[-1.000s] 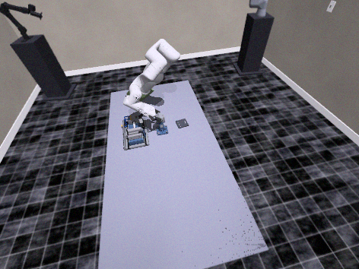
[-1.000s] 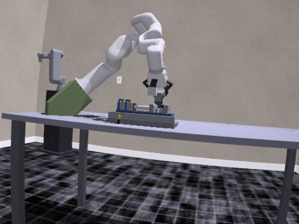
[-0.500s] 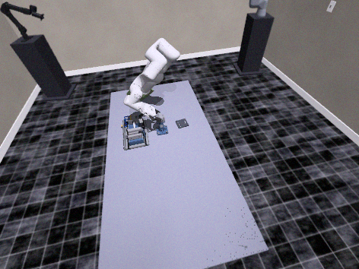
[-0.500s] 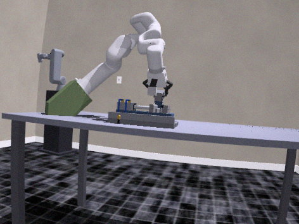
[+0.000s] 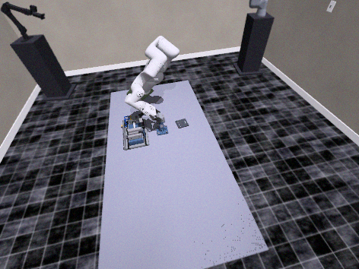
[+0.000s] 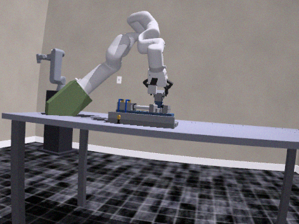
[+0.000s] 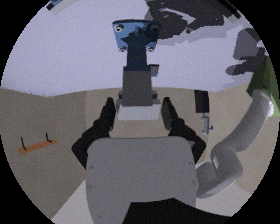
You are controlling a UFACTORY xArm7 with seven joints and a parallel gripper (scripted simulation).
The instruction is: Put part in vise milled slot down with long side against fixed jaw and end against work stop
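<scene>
In the wrist view the grey part is at the top of the blue V-block's post. My gripper is open, with one dark finger on each side of the part's near end and a gap on both sides. In the top view the gripper hangs low over the V-block, just right of the vise. The dark infeed plate lies further right with nothing on it. In the exterior view the gripper points straight down behind the vise; the part is hard to make out there.
The vise's air cylinder with blue mounts sits at its left end in the exterior view. The arm's green base stands at the table's far end. Two dark pedestals with camera arms stand on the floor beyond the table.
</scene>
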